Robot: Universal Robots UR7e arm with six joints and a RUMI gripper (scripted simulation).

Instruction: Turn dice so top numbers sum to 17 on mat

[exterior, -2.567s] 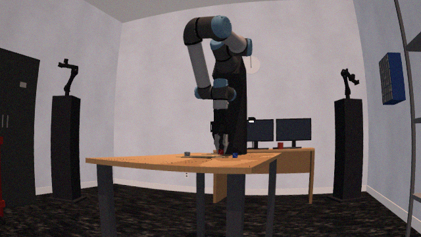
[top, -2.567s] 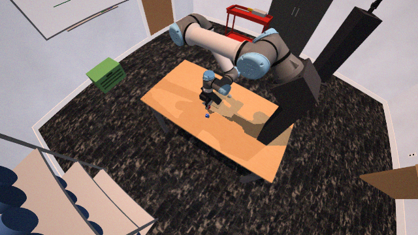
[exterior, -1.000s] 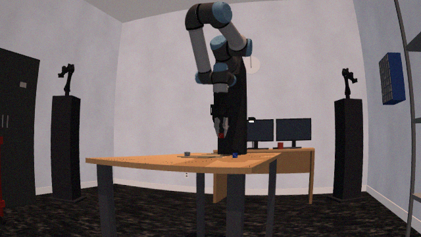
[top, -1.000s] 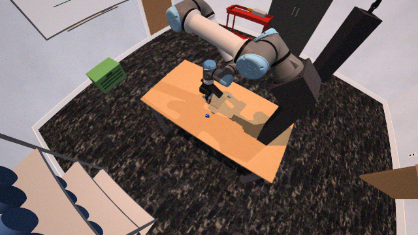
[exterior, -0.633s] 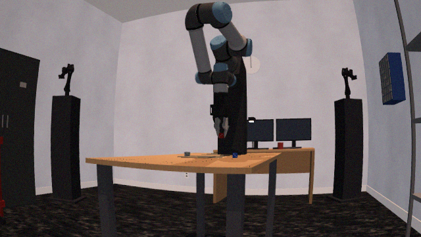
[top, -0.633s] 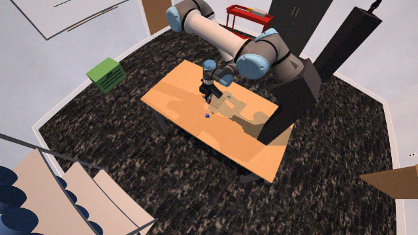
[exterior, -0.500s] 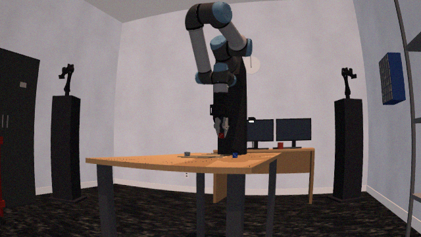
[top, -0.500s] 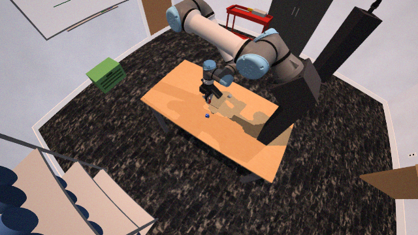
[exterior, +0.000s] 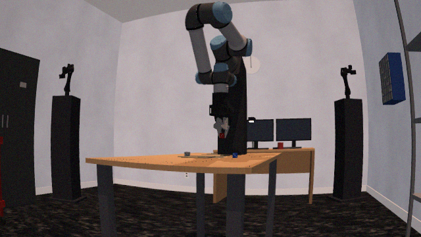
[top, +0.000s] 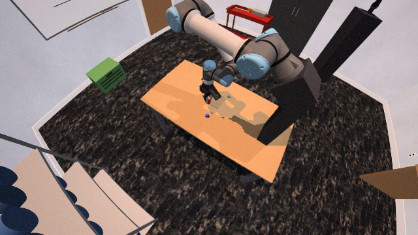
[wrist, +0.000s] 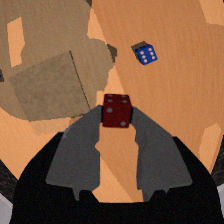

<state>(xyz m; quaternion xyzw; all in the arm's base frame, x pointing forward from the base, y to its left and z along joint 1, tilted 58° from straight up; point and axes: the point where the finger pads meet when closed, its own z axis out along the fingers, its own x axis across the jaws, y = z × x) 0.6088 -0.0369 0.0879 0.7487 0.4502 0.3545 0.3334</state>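
The gripper (wrist: 117,120) clamps the red die (wrist: 117,110) above the table (top: 228,143); the grey die (top: 230,96) pips are illegible, the blue die (wrist: 146,54) lies flat.

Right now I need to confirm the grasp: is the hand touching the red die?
Touching. The wrist view shows the red die pinched between both fingers of the hand.

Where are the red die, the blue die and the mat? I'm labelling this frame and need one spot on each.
red die (wrist: 117,110), wrist view, middle of its visible face, between the fingers.
blue die (wrist: 146,54), wrist view, its top face.
mat (wrist: 47,90), wrist view, a bare part of its surface.
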